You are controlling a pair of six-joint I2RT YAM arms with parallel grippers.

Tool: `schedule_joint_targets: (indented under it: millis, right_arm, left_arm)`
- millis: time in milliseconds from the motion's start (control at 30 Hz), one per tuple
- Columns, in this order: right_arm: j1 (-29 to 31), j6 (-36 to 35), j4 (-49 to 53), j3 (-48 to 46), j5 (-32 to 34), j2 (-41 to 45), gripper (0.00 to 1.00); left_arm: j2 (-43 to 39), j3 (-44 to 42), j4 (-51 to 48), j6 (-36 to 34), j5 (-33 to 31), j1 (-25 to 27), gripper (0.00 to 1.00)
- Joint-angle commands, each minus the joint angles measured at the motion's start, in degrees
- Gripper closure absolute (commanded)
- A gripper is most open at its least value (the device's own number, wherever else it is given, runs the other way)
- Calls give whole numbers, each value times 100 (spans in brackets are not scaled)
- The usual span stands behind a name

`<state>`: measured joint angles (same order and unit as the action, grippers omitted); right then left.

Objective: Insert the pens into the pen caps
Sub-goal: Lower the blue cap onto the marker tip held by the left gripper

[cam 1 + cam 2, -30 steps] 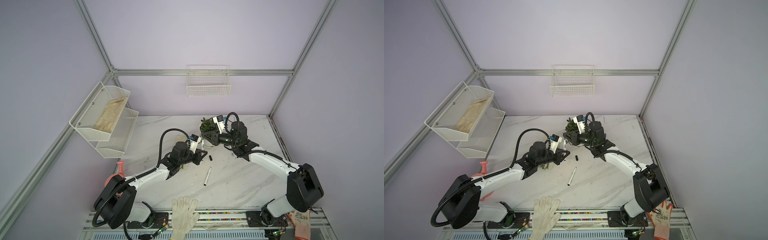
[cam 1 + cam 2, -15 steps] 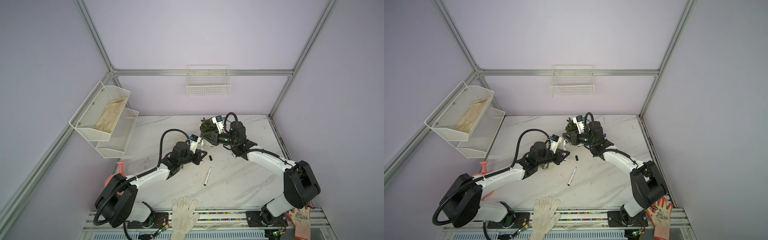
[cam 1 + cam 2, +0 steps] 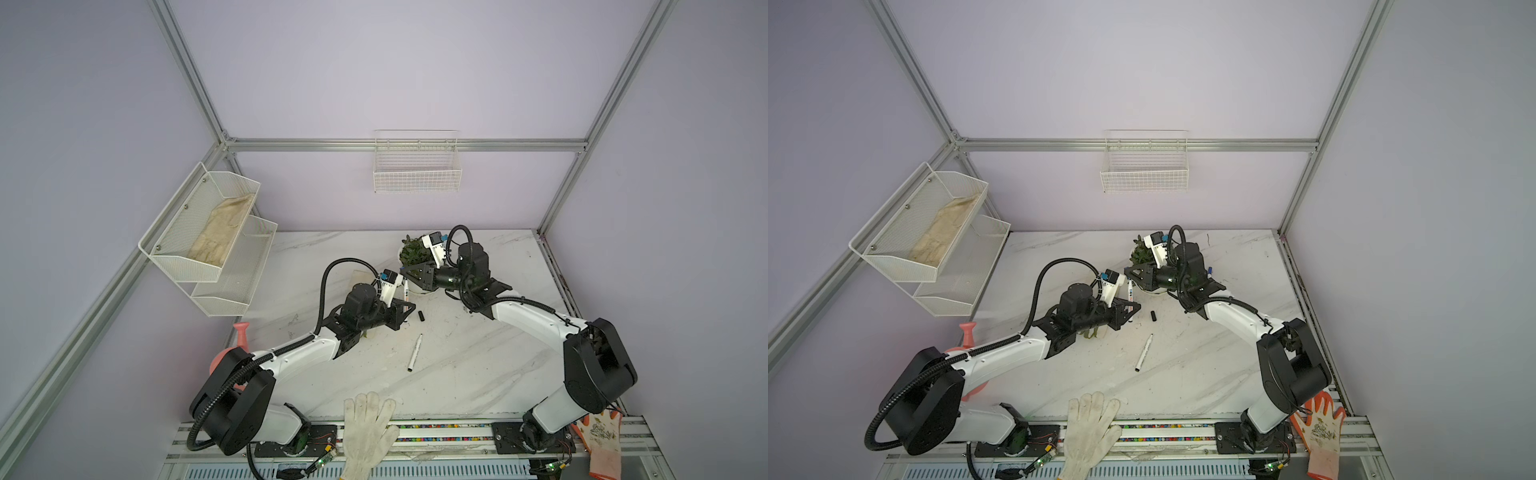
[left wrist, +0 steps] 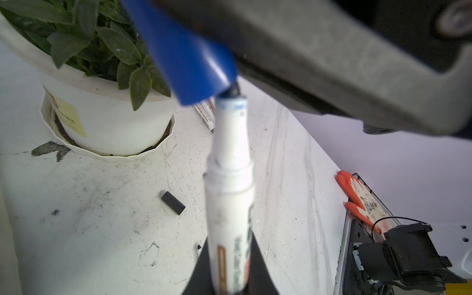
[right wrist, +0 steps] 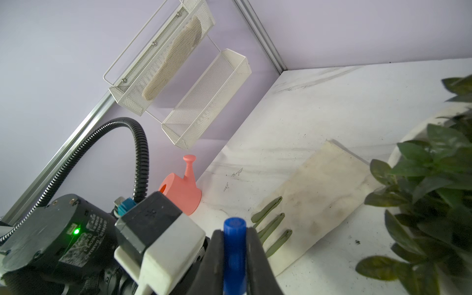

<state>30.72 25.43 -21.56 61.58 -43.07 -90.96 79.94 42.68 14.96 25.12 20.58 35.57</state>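
Pen [image 4: 229, 178], white-barrelled, dark-tipped, clamped in my left gripper [image 4: 228, 255]; my right gripper [image 5: 234, 236] pinches the blue cap [image 5: 234, 224].

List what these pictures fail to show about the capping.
Left wrist view: how deep the held pen reaches into the blue cap; blurred, rim covers it.
Right wrist view: the cap's mouth; cut off by the edge, inside the right gripper.
Left wrist view: second pen by the plant pot; mostly behind cap and held pen.
Both top views: the joint; too small.
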Motion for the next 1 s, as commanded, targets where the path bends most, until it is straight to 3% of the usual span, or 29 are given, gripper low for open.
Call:
schedule_joint_targets:
  millis: [0,467,600,967]
  right_arm:
    - [0,-91,100,33,-202,205,100]
    - [-12,-244,419,-41,-489,343,100]
    - [-8,-665,1070,14,-594,320,100]
    - [-5,-1040,1837,-326,-586,695,100]
  left_arm:
    - [24,472,519,181,27,-105,100]
    - [327,488,1514,985,545,-501,100]
    - [364,581,1819,1221,710,-662,100]
    - [255,681,1683,902,122,-745,100]
